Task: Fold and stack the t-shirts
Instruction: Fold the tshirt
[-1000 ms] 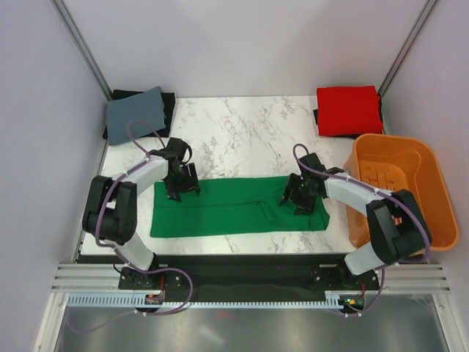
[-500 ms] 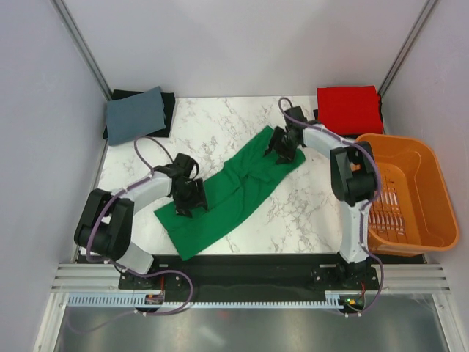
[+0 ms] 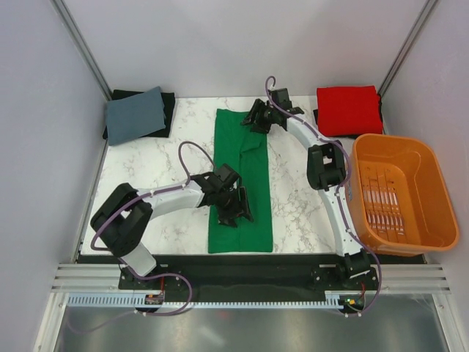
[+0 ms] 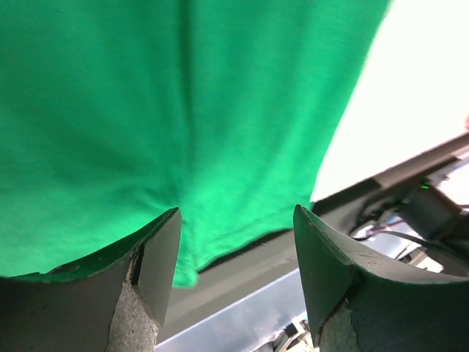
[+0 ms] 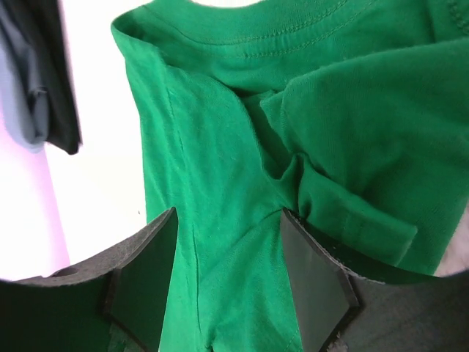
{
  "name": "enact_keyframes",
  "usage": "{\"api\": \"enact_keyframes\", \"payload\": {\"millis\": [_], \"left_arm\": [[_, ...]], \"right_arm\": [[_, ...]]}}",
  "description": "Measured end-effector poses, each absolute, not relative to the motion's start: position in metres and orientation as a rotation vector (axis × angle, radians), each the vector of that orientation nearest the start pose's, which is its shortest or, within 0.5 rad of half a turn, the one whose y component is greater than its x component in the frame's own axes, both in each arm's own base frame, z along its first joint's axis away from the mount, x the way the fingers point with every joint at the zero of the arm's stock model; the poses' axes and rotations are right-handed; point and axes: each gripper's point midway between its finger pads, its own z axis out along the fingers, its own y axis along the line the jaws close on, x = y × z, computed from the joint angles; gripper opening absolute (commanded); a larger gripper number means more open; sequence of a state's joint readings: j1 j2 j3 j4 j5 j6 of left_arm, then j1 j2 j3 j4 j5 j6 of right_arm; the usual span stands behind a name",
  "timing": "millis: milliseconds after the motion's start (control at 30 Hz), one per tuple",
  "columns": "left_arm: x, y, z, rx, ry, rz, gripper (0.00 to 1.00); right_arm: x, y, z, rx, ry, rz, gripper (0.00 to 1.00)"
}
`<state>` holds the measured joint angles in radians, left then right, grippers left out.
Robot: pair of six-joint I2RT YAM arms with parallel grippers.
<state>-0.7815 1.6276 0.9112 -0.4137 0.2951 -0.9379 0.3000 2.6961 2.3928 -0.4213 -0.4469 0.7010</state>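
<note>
The green t-shirt [image 3: 245, 158] is folded into a long narrow strip on the marble table, running from the far edge to the near edge. My left gripper [image 3: 236, 209] is moving just above its near part, open, with the cloth [image 4: 183, 95] under the spread fingers and the hem edge between the tips [image 4: 236, 213]. My right gripper [image 3: 256, 117] sits on the far end by the collar, open, with bunched cloth [image 5: 212, 132] lying between its fingers [image 5: 229, 216]. The red t-shirt [image 3: 348, 108] lies folded at the far right corner.
An orange slatted basket [image 3: 440, 213] stands at the right edge of the table. A folded grey-blue cloth [image 3: 135, 114] lies on a black cloth at the far left corner, and also shows in the right wrist view [image 5: 37, 88].
The green strip has swung from lying across the table to pointing away from me. The right gripper carried its end to the far edge, and the left gripper moved toward the near middle.
</note>
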Motion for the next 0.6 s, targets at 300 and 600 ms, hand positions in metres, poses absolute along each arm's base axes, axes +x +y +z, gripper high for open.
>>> {"api": "enact_keyframes", "payload": {"millis": [300,600], "left_arm": [[0.195,-0.318,0.103,-0.074,2.849,-0.883,0.69],[0.185,-0.279,0.166,-0.066,2.676,-0.838,0.69]], "right_arm": [[0.605,0.302,0.051,0.176,2.334,1.052,0.75],[0.569,0.291,0.135,0.126,2.305,1.026,0.81]]}}
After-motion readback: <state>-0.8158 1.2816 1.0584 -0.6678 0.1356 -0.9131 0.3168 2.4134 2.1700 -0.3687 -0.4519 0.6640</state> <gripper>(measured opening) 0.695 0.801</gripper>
